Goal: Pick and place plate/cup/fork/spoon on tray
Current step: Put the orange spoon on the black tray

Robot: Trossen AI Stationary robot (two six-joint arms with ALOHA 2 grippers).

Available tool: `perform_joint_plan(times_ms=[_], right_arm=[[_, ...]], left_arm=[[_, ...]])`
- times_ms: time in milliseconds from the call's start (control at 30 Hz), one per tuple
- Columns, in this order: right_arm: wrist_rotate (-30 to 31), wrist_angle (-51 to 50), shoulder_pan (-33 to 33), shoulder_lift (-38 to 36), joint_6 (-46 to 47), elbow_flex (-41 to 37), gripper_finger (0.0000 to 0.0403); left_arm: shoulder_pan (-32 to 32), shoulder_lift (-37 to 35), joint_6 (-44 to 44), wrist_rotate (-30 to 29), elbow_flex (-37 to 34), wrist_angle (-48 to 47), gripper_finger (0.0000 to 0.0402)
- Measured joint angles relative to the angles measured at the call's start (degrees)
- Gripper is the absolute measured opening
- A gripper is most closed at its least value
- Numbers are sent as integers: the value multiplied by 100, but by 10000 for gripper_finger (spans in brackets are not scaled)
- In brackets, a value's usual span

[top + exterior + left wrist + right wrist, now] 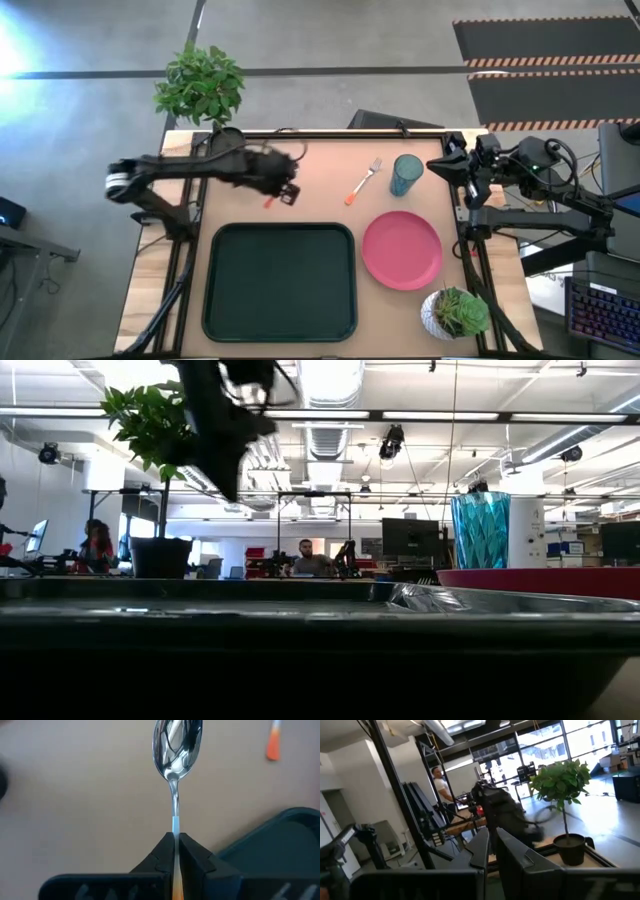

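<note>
My left gripper (287,188) is over the table's far left part, beyond the dark tray (280,281), and is shut on the orange-handled spoon (177,750). The orange-handled fork (363,182) lies flat on the table to the right of it, and its handle also shows in the left wrist view (273,742). The teal cup (406,175) stands upright beside the fork. The pink plate (401,250) lies flat to the right of the tray. My right gripper (450,166) is shut and empty at the table's far right edge. My left gripper pinches the spoon by its orange handle (175,879), where it meets the thin metal stem, between its two fingers. The spoon lies across the fingers, roughly level, bowl (177,742) out to one side. It is lifted clear of the table.
A potted plant (200,85) stands at the table's far left corner and a small succulent in a white pot (455,312) at the near right. The tray's near rim fills the bottom of the low view (300,625). People sit in the room beyond the table.
</note>
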Motion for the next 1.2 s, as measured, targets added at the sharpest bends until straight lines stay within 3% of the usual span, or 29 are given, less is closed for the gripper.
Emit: perform_joint_plan(times_ms=[167,333,500,700,833,1000,1200], right_arm=[[0,3,0,1,-68,0,22],[1,3,0,3,-136,0,22],[1,5,0,3,-150,0,22],[3,12,0,1,-187,0,22],[3,12,0,1,-188,0,22],[3,12,0,5,-188,0,22],[3,10,0,5,-188,0,22]], left_arm=[[-965,-1002,-1917,-332,-633,-633,0],[-2255,-1505,-3997,-410,-1212,-818,2],[-3623,-1445,-6100,-412,-1488,-776,2],[-4858,-795,-8038,-120,-1440,-639,1],[-5212,-319,-8409,508,-1463,-7,1],[-5120,41,-8407,248,-1446,461,0],[-4963,123,-8337,224,-1543,-95,0]])
